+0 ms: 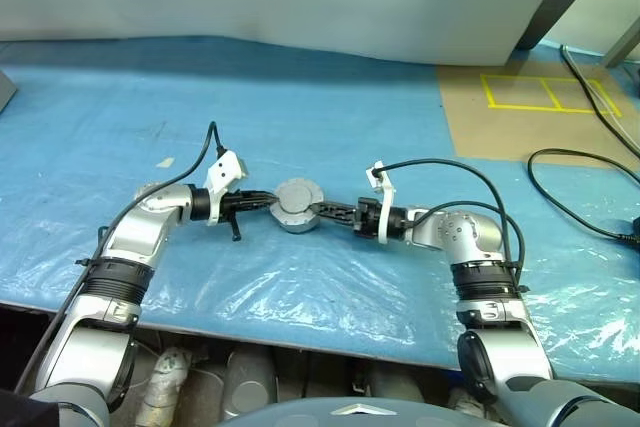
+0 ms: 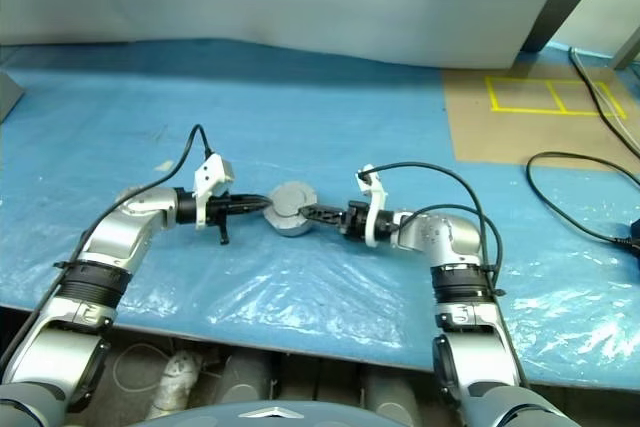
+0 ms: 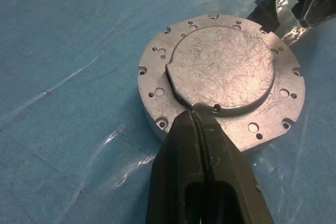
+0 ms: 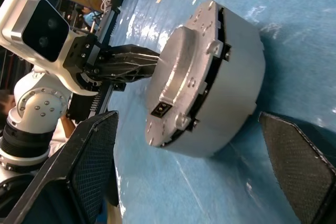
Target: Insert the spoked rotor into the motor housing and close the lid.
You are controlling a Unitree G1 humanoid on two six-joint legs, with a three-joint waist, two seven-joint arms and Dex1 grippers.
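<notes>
Blue sheet [image 1: 300, 97]: lid [image 3: 223, 69] touching left fingers [image 3: 210, 171].

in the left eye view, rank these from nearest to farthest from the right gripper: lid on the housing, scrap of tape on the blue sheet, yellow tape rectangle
1. The lid, closed on the motor housing, sits right at the right gripper, between its open fingers.
2. The scrap of tape lies on the blue sheet, off to the robot's left.
3. The yellow tape rectangle is on the brown board, far back on the right.

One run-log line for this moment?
lid: on motor housing | left tool: shut, tips at lid | right tool: open, straddling housing
</notes>
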